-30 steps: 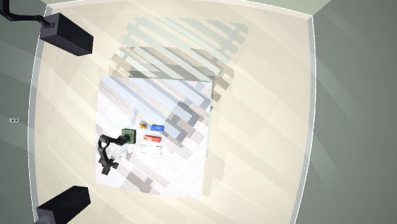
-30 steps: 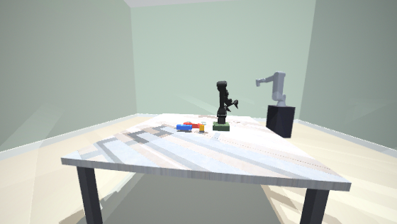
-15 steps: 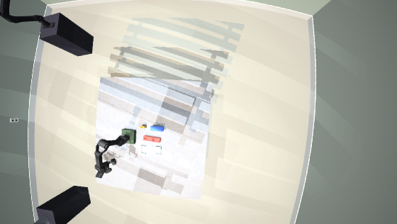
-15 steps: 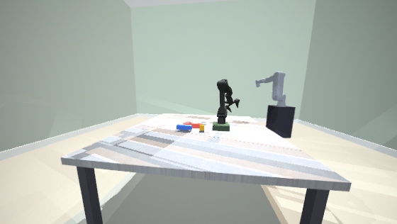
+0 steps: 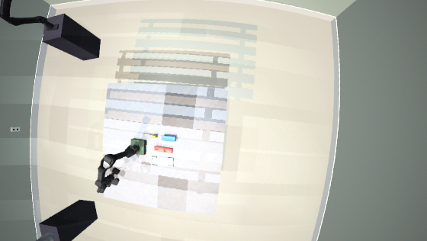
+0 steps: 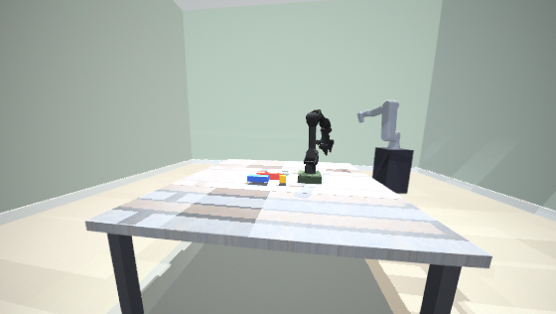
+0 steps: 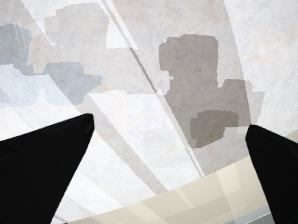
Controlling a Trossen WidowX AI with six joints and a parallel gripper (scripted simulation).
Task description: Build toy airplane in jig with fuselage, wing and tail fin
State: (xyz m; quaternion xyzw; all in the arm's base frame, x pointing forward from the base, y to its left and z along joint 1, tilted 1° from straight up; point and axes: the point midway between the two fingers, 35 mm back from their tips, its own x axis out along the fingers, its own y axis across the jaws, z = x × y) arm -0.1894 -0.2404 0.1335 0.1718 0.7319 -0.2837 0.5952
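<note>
The red fuselage (image 5: 163, 149) (image 6: 270, 176) lies on the table, between the blue wing (image 5: 168, 138) (image 6: 258, 179) and the pale, green-edged jig (image 5: 171, 162). The small yellow tail fin (image 5: 154, 136) (image 6: 282, 180) lies beside the wing, on the side toward the arm's base. The three parts lie apart from one another, and no part shows in the jig. The sockets and tabs are too small to make out. My gripper (image 5: 108, 184) (image 6: 326, 151) (image 7: 170, 127) is open and empty. It hangs above the table, beyond the arm's base and well away from the parts.
The arm's green base block (image 5: 141, 147) (image 6: 310, 178) stands beside the parts. The table edge (image 7: 200, 178) shows below the fingertips in the wrist view. Dark pedestals (image 5: 72, 38) (image 5: 72, 221) stand off the table. Striped shadows cross the table and floor.
</note>
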